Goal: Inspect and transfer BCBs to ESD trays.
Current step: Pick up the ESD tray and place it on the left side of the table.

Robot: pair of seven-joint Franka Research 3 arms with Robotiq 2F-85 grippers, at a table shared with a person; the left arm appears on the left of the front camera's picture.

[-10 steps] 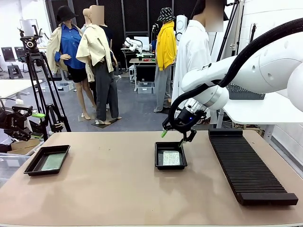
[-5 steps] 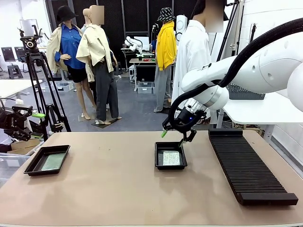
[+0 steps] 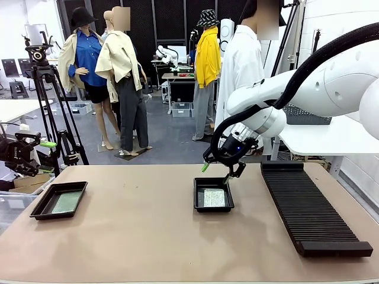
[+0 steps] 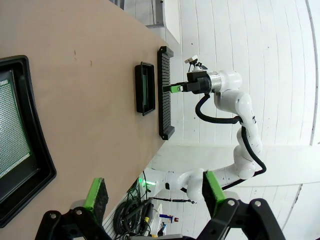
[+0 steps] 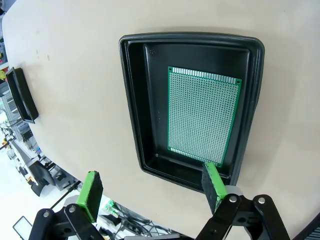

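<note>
Two black ESD trays lie on the table, each with a green BCB flat inside. The left tray (image 3: 41, 204) holds one board (image 3: 66, 202); the centre tray (image 3: 198, 195) holds another (image 3: 214, 197). My right gripper (image 3: 216, 173) hangs open just above the centre tray's far edge, holding nothing. From its wrist I look down past the open right gripper (image 5: 152, 187) at that tray (image 5: 131, 100) and its board (image 5: 202, 117). My left gripper (image 3: 46, 157) is open beyond the table's left edge, beside the left tray. Beyond the open left gripper (image 4: 154, 192) lie the left tray (image 4: 37, 165) and its board (image 4: 10, 130).
A long black ribbed rack (image 3: 308, 207) runs along the table's right side. A mannequin in a white coat (image 3: 240, 65) stands at the far side. A camera tripod (image 3: 47, 106) stands off the far left corner. The table's middle and front are bare.
</note>
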